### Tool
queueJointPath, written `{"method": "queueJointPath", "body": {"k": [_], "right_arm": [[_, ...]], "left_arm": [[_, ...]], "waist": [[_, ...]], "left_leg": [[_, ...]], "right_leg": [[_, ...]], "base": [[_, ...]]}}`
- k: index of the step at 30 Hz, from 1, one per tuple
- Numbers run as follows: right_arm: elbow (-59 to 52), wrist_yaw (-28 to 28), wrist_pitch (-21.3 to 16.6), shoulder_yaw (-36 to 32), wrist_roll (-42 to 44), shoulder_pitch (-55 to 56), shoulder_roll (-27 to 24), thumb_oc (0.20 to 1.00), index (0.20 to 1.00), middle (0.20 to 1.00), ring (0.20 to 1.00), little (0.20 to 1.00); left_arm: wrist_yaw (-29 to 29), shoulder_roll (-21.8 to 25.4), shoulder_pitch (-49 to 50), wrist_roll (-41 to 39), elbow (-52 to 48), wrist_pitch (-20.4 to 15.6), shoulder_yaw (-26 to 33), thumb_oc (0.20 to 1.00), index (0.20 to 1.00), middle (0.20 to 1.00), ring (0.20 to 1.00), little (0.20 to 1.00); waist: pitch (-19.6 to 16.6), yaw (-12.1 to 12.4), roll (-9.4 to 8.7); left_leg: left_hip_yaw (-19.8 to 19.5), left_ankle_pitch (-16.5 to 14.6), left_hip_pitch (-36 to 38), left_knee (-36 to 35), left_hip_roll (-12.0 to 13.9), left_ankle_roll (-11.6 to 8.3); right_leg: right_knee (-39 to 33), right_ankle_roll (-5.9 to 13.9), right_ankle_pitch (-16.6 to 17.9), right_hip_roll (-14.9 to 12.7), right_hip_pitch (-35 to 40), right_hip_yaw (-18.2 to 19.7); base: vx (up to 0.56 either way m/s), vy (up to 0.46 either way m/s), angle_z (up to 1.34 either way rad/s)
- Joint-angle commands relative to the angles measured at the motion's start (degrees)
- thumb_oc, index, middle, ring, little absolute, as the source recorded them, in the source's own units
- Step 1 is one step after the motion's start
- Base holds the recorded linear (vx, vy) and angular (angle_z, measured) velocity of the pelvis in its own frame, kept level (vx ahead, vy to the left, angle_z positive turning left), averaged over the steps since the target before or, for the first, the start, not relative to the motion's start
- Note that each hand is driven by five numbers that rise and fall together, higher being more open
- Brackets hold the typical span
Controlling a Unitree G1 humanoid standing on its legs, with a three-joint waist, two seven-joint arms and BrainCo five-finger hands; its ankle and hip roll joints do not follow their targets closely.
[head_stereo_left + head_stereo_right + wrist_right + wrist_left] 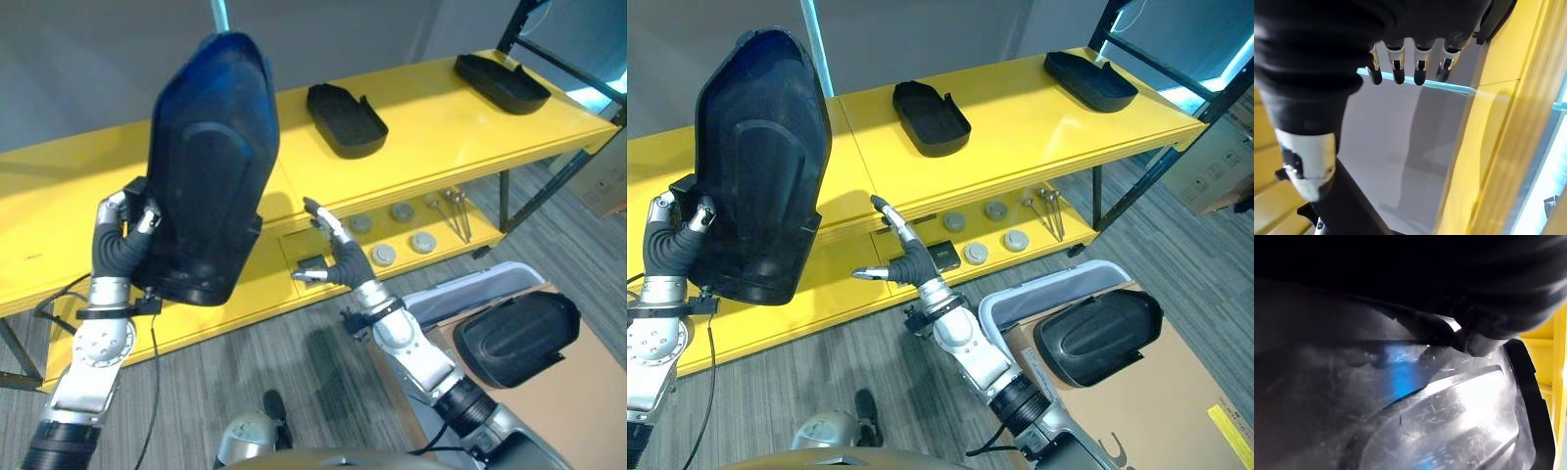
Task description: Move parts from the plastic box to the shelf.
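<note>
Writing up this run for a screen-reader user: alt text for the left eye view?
The robot's left hand holds a large black plastic part upright in front of a yellow shelf that already carries two similar parts. Its right hand is open and empty near the shelf edge, and another part lies at lower right.

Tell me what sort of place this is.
Probably a workshop or factory parts area: a yellow metal shelf holds black moulded parts, another part waits in a plastic box, grey wood-look flooring underfoot.

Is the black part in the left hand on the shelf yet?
No. The black part is upright in the left hand, above the yellow shelf.
</note>
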Motion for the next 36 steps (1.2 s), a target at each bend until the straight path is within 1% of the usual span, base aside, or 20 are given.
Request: {"method": "queueJointPath", "body": {"k": [1, 2, 3, 4, 5, 6, 7, 12, 15, 18, 20, 21, 22, 24, 27, 30, 32, 34, 35, 36], "right_arm": [[1.6, -3.78, -4.53, -1.78, -2.15, -0.78, 1.46, 1.0, 1.0, 1.0, 1.0, 1.0], [2.24, -4.81, -3.62, -1.93, -1.7, -0.62, 1.43, 1.0, 1.0, 1.0, 1.0, 1.0], [2.4, -7.29, -2.85, -2.68, -1.81, 0.67, 0.32, 1.0, 1.0, 1.0, 1.0, 1.0], [2.17, -6.78, -2.77, -3.73, -1.97, 2.01, -0.59, 1.0, 1.0, 1.0, 1.0, 1.0], [1.93, -6.14, -2.85, -4.92, -2.44, 3.32, -1.59, 1.0, 1.0, 1.0, 1.0, 1.0], [1.87, -6.06, -3.08, -5.91, -2.35, 4.34, -2.13, 1.0, 1.0, 1.0, 1.0, 1.0], [2.88, -3.36, -3.91, -7.76, -1.7, 5.32, -2.58, 1.0, 1.0, 1.0, 1.0, 1.0], [3.79, 0.85, -2.99, -8.66, -0.65, 5.79, -3.12, 1.0, 1.0, 1.0, 1.0, 1.0], [4.61, 0.7, -2.11, -8.53, -0.71, 5.95, -3.55, 1.0, 1.0, 1.0, 1.0, 1.0], [5.66, -0.55, -0.63, -9.68, -2.3, 7.45, -3.66, 1.0, 1.0, 1.0, 1.0, 1.0], [6.41, -1.46, 0.76, -10.26, -2.44, 8.38, -3.79, 1.0, 1.0, 1.0, 1.0, 1.0], [7.69, -2.89, 1.83, -10.75, -2.13, 9.11, -3.57, 1.0, 1.0, 1.0, 1.0, 1.0], [9.54, -3.53, 1.88, -11.44, -1.65, 10.03, -3.21, 1.0, 1.0, 1.0, 1.0, 1.0], [12.0, -4.86, 2.67, -12.67, -1.27, 11.35, -2.71, 1.0, 1.0, 1.0, 1.0, 1.0], [15.07, -6.22, 3.54, -15.02, -0.51, 14.1, -1.88, 1.0, 1.0, 1.0, 1.0, 1.0], [17.37, -6.19, 3.32, -16.06, -0.4, 15.73, -1.22, 1.0, 1.0, 1.0, 1.0, 1.0], [19.02, -5.46, 2.82, -16.7, -1.69, 17.31, -0.68, 1.0, 1.0, 1.0, 1.0, 1.0], [19.58, -3.55, 2.78, -16.34, -2.71, 19.0, -0.66, 1.0, 1.0, 1.0, 1.0, 1.0], [19.57, -3.54, 2.79, -16.37, -2.7, 19.0, -0.66, 1.0, 1.0, 1.0, 1.0, 1.0], [19.59, -3.38, 3.36, -15.95, -3.57, 19.74, -0.87, 1.0, 1.0, 1.0, 1.0, 1.0]], "left_arm": [[1.22, 1.95, -5.96, -4.58, -2.58, -7.45, -1.36, 0.2, 0.2, 0.2, 0.2, 0.2], [1.33, 1.78, -8.12, -4.51, -2.07, -7.45, -3.32, 0.2, 0.2, 0.2, 0.2, 0.2], [1.16, 1.57, -11.47, -4.78, -0.4, -8.37, -6.54, 0.2, 0.2, 0.2, 0.2, 0.2], [1.63, 1.18, -13.5, -4.94, 0.49, -8.47, -8.33, 0.2, 0.2, 0.2, 0.2, 0.2], [1.92, 0.81, -15.31, -5.28, 1.15, -8.35, -9.67, 0.2, 0.2, 0.2, 0.2, 0.2], [1.16, 0.38, -16.02, -6.24, 1.33, -8.49, -10.44, 0.2, 0.2, 0.2, 0.2, 0.2], [0.93, -0.9, -16.12, -5.72, 1.91, -8.16, -11.26, 0.2, 0.2, 0.2, 0.2, 0.2], [-1.77, -3.46, -11.81, -5.9, 0.94, -7.56, -9.74, 0.2, 0.2, 0.2, 0.2, 0.2], [-3.23, -4.06, -10.03, -6.89, 0.67, -7.33, -8.55, 0.2, 0.2, 0.2, 0.2, 0.2], [-5.47, -4.43, -8.1, -8.34, 0.5, -6.95, -7.25, 0.2, 0.2, 0.2, 0.2, 0.2], [-6.23, -4.72, -6.96, -8.71, 0.51, -6.98, -6.79, 0.2, 0.2, 0.2, 0.2, 0.2], [-6.33, -5.01, -6.08, -8.66, 0.43, -6.63, -6.38, 0.2, 0.2, 0.2, 0.2, 0.2], [-6.23, -5.17, -5.36, -8.73, 0.56, -6.4, -6.08, 0.2, 0.2, 0.2, 0.2, 0.2], [-6.28, -5.25, -4.91, -9.75, 0.97, -5.62, -5.56, 0.2, 0.2, 0.2, 0.2, 0.2], [-4.94, -4.81, -5.41, -8.94, 2.21, -3.91, -5.69, 0.2, 0.2, 0.2, 0.2, 0.2], [-3.72, -4.61, -6.31, -9.21, 3.27, -2.7, -5.96, 0.2, 0.2, 0.2, 0.2, 0.2], [-1.28, -4.11, -7.64, -9.3, 4.46, -1.33, -6.02, 0.2, 0.2, 0.2, 0.2, 0.2], [3.25, -3.86, -10.31, -9.59, 6.58, 0.79, -6.25, 0.2, 0.2, 0.2, 0.2, 0.2], [3.3, -3.87, -10.37, -9.56, 6.62, 0.79, -6.3, 0.2, 0.2, 0.2, 0.2, 0.2], [4.94, -3.84, -12.09, -9.8, 8.22, 1.62, -6.51, 0.2, 0.2, 0.2, 0.2, 0.2]], "waist": [[-3.3, -0.41, 0.85], [-2.47, -2.62, 0.86], [-1.47, -6.2, 1.27], [-1.38, -8.47, 1.22], [-1.33, -10.67, 1.03], [-1.29, -12.13, 0.95], [-1.99, -13.04, 0.3], [-2.54, -11.97, -0.72], [-2.3, -11.61, -0.68], [-1.87, -11.91, -0.92], [-1.92, -12.36, -0.99], [-1.99, -12.65, -0.96], [-2.0, -12.97, -0.85], [-1.98, -13.5, -0.52], [-1.95, -14.86, 0.23], [-1.96, -15.67, 0.56], [-1.86, -16.59, 0.75], [-1.7, -17.8, 0.8], [-1.68, -17.77, 0.8], [-1.67, -18.44, 0.7]], "left_leg": [[-8.33, -2.07, -0.04, -2.61, 2.46, -5.2], [-11.36, -2.83, 0.45, -2.82, 1.21, -4.43], [-16.62, -1.7, -0.27, -2.86, 0.58, -3.76], [-19.67, -1.65, -0.57, -2.86, -0.23, -3.76], [-22.51, -2.02, -0.69, -2.86, -1.33, -3.72], [-24.77, -2.56, -0.54, -2.86, -2.11, -3.31], [-26.59, -2.94, -1.19, -2.86, -2.75, -3.48], [-27.45, -3.38, -0.61, -2.86, -3.34, -3.74], [-27.86, -3.84, -0.5, -2.35, -3.92, -3.35], [-27.06, -4.79, -0.23, -0.78, -3.23, -3.58], [-26.75, -4.94, 0.16, -0.45, -1.96, -4.29], [-26.59, -4.39, 0.55, -0.98, -0.53, -5.14], [-26.64, -3.53, 0.61, -1.55, 0.94, -6.24], [-26.89, -3.33, 0.65, -1.85, 1.7, -6.84], [-24.98, -3.59, 1.19, -2.57, 2.22, -6.86], [-24.42, -3.95, 1.65, -2.86, 2.08, -6.66], [-24.01, -4.64, 2.08, -2.86, 1.78, -6.39], [-23.65, -5.24, 2.3, -2.86, 1.53, -6.05], [-23.64, -5.24, 2.31, -2.86, 1.53, -6.04], [-23.43, -5.49, 2.29, -2.86, 1.34, -5.95]], "right_leg": [[9.03, 2.76, 0.57, -1.85, -4.01, 1.93], [12.23, 2.89, -0.44, -0.08, -7.53, 8.45], [10.32, -0.02, -3.7, 7.37, -12.18, 16.27], [7.98, -0.76, -3.93, 10.37, -14.3, 20.56], [4.65, -1.23, -2.82, 12.58, -15.89, 25.17], [3.36, -1.22, -1.9, 13.69, -16.95, 28.98], [0.05, -1.95, -0.8, 14.82, -16.29, 31.85], [-4.19, -2.81, 0.02, 15.25, -13.55, 32.35], [-3.75, -3.23, -0.59, 15.14, -13.36, 32.4], [-2.75, -3.29, -1.12, 14.28, -13.24, 31.73], [-2.65, -3.27, -1.24, 13.73, -13.02, 31.73], [-2.84, -3.16, -1.2, 13.25, -12.67, 31.94], [-3.21, -2.92, -1.2, 12.72, -12.06, 32.35], [-3.57, -2.61, -1.39, 12.09, -11.4, 33.2], [-3.49, -1.94, -1.57, 11.32, -11.18, 32.76], [-3.73, -1.48, -1.19, 10.85, -11.25, 32.64], [-4.06, -0.89, -0.58, 10.4, -11.67, 32.99], [-4.47, -0.52, -0.22, 10.12, -11.99, 33.33], [-4.48, -0.51, -0.21, 10.11, -11.98, 33.34], [-4.73, -0.37, -0.11, 10.12, -12.16, 33.61]], "base": [[0.19, 0.321, 0.31], [0.17, 0.162, 0.52], [0.14, 0.052, 1.29], [0.11, -0.03, 3.0], [0.11, -0.026, 3.45], [0.11, -0.127, 3.28], [0.07, -0.134, 1.86], [0.08, -0.139, 0.37], [0.04, -0.051, -0.04], [0.05, 0.023, -0.01], [0.07, 0.097, 0.09], [0.12, 0.206, 0.17], [0.16, 0.294, 0.17], [0.13, 0.23, -0.08], [0.09, 0.159, -0.04], [0.08, 0.105, -0.24], [0.08, 0.086, -0.22], [0.08, 0.055, -0.09], [0.05, 0.02, -0.14], [0.03, 0.009, -0.12]]}}
